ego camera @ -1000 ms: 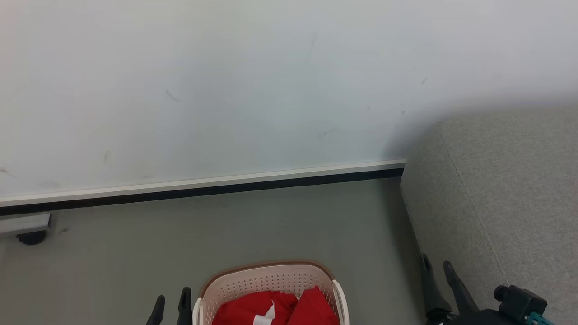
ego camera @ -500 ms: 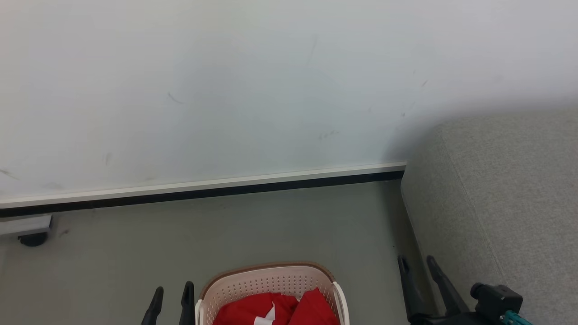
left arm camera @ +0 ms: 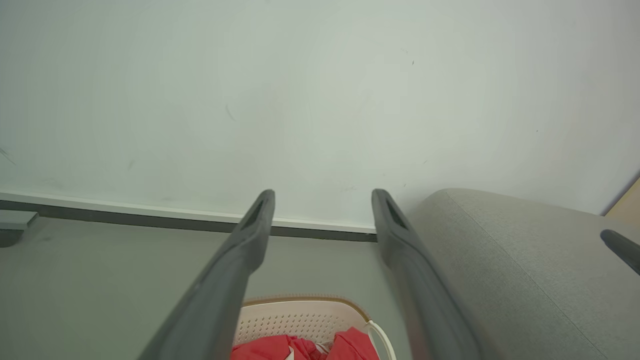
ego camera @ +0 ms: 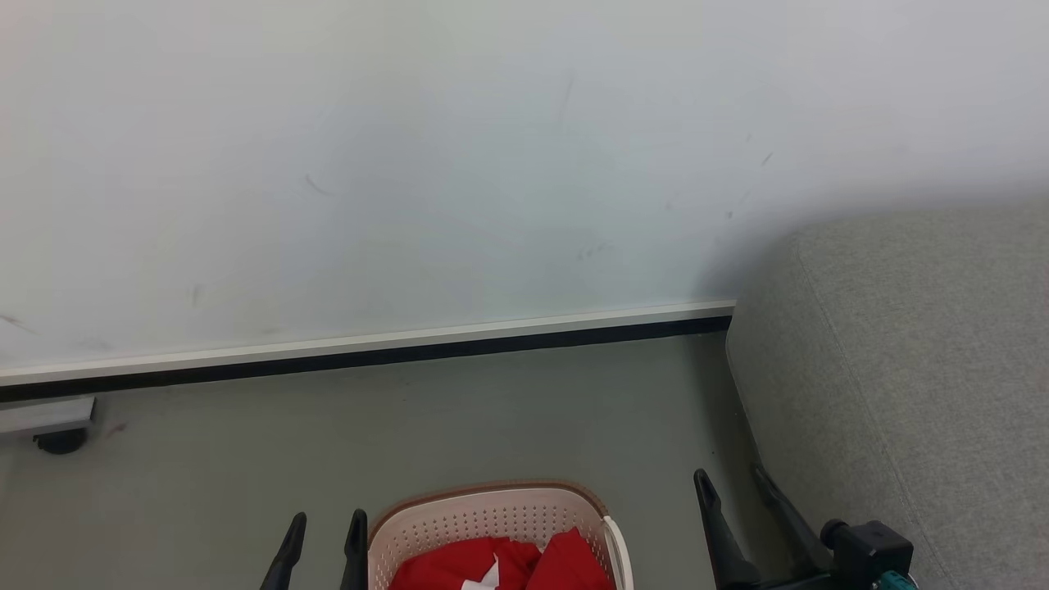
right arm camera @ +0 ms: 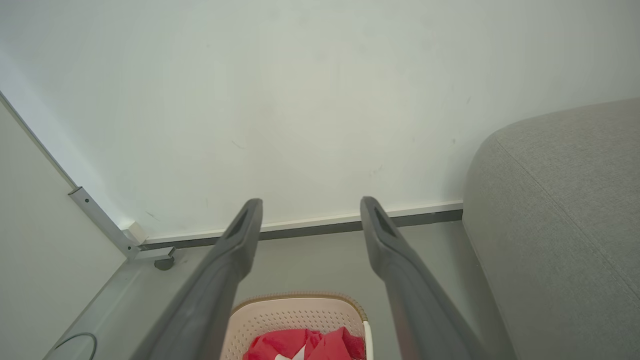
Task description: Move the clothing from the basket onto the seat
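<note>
A: What is shown in the head view?

B: An oval cream plastic basket with perforated sides and a brown rim is seen standing on the grey-green floor at the bottom edge. Soft bright red fabric clothing with a white panel is heaped inside it. A large light grey woven-fabric seat is set at the right against the pale wall, apart from the basket. The left tool is held just left of the basket, and the right tool to the basket's right, close by the seat's edge. The dark fingers of both are spread and nothing is held.

A: And in the left wrist view?

B: The left tool is shown with its two fingers wide apart and nothing between them. The basket is seen low between the fingers with the clothing in it. The seat is found at the right.

A: And in the right wrist view?

B: The right tool is likewise shown parted and unloaded. The basket, with the clothing inside, is framed between its fingers at the bottom edge. The seat is seen at the right. At the left, a grey metal frame strut is seen with a black castor near its foot, beside the wall's dark skirting
</note>
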Controlling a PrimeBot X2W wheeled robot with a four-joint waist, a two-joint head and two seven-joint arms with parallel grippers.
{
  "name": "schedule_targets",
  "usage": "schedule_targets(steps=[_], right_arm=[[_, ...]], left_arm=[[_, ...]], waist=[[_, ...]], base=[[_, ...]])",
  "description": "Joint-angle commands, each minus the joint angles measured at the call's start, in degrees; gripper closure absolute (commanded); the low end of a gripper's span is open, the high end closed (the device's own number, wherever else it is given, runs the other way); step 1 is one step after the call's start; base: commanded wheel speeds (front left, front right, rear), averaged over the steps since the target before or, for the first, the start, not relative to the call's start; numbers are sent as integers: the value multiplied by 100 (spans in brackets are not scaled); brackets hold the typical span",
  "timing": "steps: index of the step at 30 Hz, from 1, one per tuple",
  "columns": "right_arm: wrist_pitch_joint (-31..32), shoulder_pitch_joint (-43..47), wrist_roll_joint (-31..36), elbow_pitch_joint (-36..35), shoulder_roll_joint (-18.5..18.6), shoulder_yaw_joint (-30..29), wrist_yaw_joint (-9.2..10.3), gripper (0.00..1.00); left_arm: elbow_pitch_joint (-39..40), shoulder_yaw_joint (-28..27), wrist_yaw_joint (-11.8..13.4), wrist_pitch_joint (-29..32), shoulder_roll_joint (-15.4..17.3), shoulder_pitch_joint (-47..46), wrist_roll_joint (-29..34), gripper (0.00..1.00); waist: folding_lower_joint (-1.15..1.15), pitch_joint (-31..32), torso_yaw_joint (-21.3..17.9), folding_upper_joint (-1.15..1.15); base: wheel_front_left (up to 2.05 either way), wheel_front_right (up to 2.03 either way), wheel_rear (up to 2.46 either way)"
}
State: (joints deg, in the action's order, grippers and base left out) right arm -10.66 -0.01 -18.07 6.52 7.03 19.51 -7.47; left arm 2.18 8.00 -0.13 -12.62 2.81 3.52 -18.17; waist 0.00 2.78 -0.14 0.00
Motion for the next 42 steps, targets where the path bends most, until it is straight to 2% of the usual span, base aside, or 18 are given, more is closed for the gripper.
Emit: schedule_targets(steps=[1,27,42], right_arm=[[-72,-37,161,-16,32,56,-3,0],[-427,-24,1383,22,-52,268,-4,0],[-458,54,1459,9,-100,224,-4,0]], left_arm=[[87,7,26,-43,10,44,183,0],[262,91,258,-244,11,109,1343,0],[210,53,229,-262,11,178,1328,0]], waist=[[0,7,1,0],[0,61,-22,0],[0,132,-13,0]], base=[[0,0,0],[0,0,0],[0,0,0]])
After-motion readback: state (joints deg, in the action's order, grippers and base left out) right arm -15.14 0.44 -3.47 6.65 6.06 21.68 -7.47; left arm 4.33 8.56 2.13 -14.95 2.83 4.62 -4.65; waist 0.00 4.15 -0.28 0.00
